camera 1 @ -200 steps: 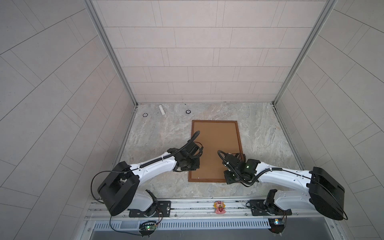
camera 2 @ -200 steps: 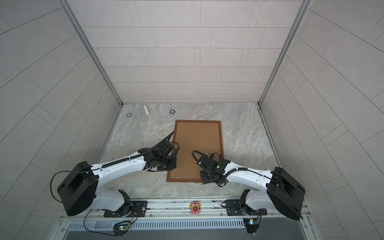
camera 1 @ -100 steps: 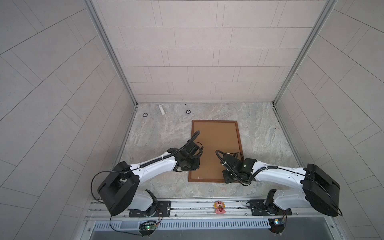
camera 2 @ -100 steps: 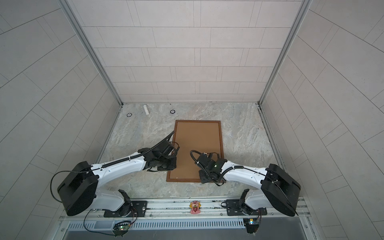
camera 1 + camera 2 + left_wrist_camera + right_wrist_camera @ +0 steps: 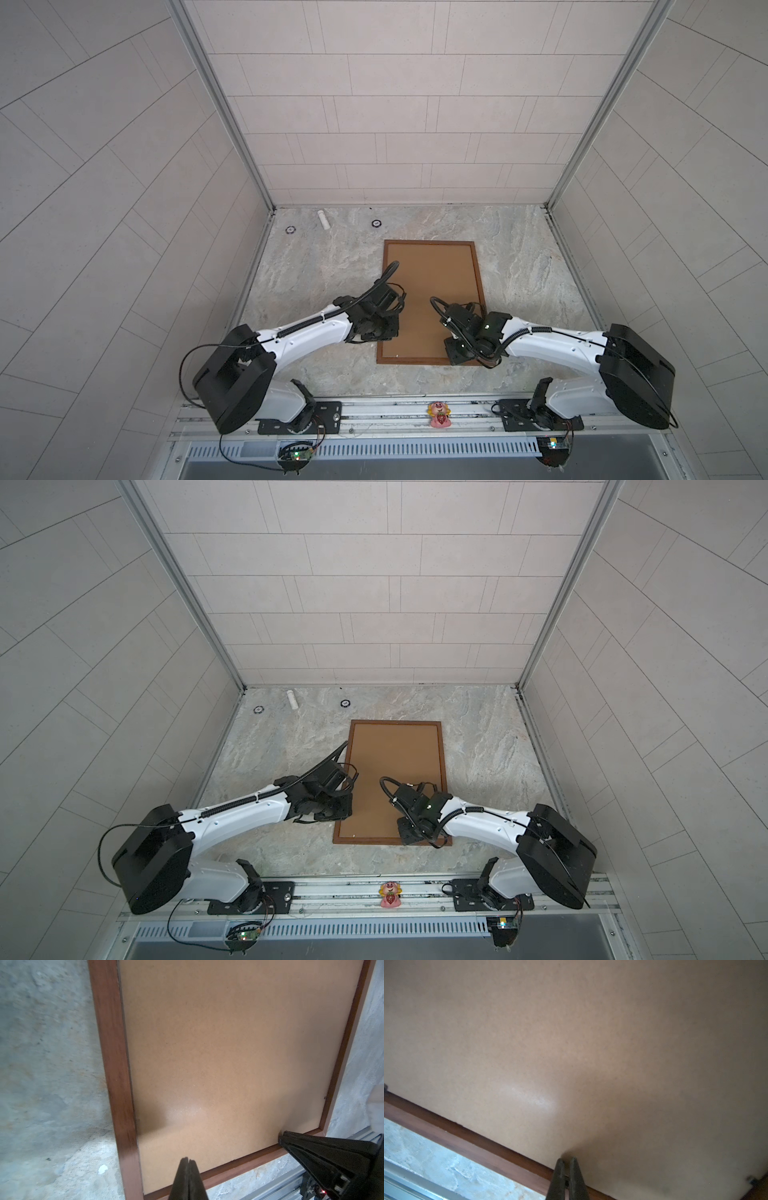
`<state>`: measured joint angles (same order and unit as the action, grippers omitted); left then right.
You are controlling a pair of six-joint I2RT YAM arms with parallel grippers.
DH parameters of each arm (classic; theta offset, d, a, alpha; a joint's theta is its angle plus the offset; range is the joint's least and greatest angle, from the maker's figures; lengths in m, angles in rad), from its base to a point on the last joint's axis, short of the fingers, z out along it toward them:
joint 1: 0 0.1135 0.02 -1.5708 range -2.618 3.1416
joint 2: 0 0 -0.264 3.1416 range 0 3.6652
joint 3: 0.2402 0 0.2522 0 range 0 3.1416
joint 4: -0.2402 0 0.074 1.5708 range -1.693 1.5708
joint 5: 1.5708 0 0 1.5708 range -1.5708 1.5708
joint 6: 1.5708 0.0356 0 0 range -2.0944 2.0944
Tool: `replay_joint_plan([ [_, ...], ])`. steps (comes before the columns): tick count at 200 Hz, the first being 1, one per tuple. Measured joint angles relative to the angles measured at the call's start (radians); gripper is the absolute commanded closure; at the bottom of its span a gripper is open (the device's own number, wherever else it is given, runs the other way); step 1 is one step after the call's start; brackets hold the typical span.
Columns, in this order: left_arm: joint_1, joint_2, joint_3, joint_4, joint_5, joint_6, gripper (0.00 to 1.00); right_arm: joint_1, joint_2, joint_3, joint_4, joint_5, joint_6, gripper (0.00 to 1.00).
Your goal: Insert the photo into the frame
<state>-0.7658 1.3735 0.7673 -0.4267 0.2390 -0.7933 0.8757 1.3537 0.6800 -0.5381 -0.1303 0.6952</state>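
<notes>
Left end effector (image 5: 188, 1161) and right end effector (image 5: 568, 1161) are closed, empty, over the backing board (image 5: 228, 1043); the thin frame (image 5: 112, 1064), judged rigid, grips best at its rail beside them.

Pale tiled walls (image 5: 395, 104), grey marbled floor (image 5: 316, 270), metal corner rails (image 5: 222, 104)

I have bare table (image 5: 528, 291) to pass on both sides of the frame (image 5: 428, 242) and beyond its far end. On three sides walls (image 5: 407, 124) close the table in. Near the back wall a white tube (image 5: 323, 219) lies between what I take for two small rings (image 5: 376, 223), well apart from the frame. Over the frame's near end the left gripper (image 5: 188, 1160) and right gripper (image 5: 281, 1136) stand apart, with free board (image 5: 432, 274) between them and beyond.
</notes>
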Motion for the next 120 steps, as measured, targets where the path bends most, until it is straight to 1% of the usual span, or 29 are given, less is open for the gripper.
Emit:
replay_joint_plan([
  [50, 0.007, -0.017, 0.020, -0.027, -0.016, 0.007, 0.97, -0.003, -0.051, 0.077, -0.081, 0.005, -0.029, 1.00],
  [120, 0.047, -0.016, 0.024, -0.045, -0.018, 0.014, 0.96, -0.005, -0.020, 0.051, -0.091, -0.006, -0.040, 1.00],
])
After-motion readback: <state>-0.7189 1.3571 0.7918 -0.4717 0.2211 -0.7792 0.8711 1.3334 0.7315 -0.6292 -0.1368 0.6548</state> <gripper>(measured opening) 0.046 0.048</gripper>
